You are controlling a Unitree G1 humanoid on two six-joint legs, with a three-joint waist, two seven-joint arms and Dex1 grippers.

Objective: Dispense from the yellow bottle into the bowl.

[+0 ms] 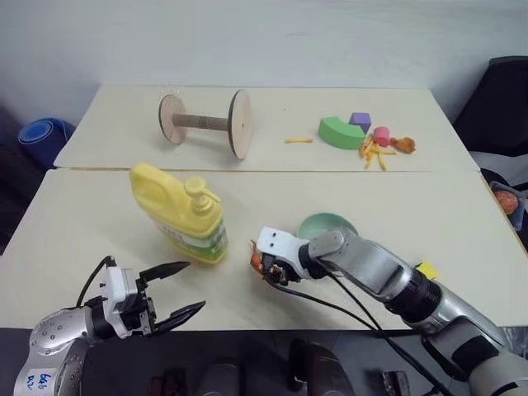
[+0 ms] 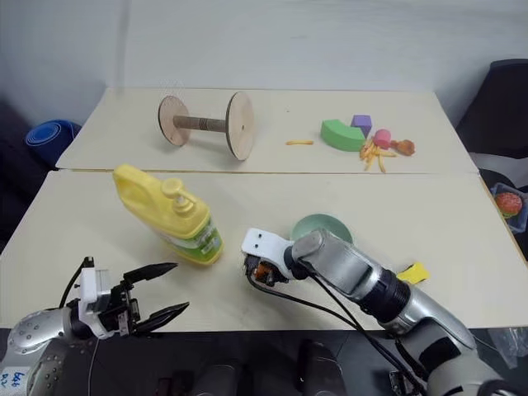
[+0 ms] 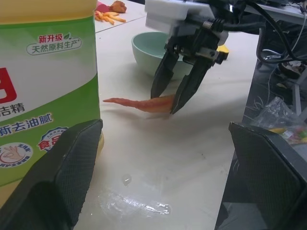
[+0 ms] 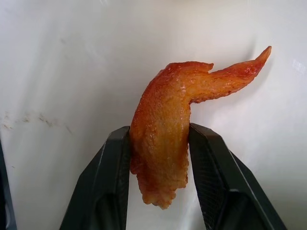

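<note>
Hovering at the near table edge, the left gripper (image 1: pixel 177 291) has its fingers spread wide apart, holding nothing. Just beyond it and to its right, the right gripper (image 3: pixel 171 93) has its fingers pressed against both sides of an orange chicken wing (image 4: pixel 165 139) lying on the table (image 1: pixel 74 247). The yellow bottle (image 1: pixel 183 210) stands ahead of the left gripper. The bowl (image 2: pixel 323 226) sits just behind the right wrist. Farther back lie a wooden spool (image 1: pixel 206 123), a green arch block (image 1: pixel 340 133) and scattered food pieces (image 1: pixel 381 147).
</note>
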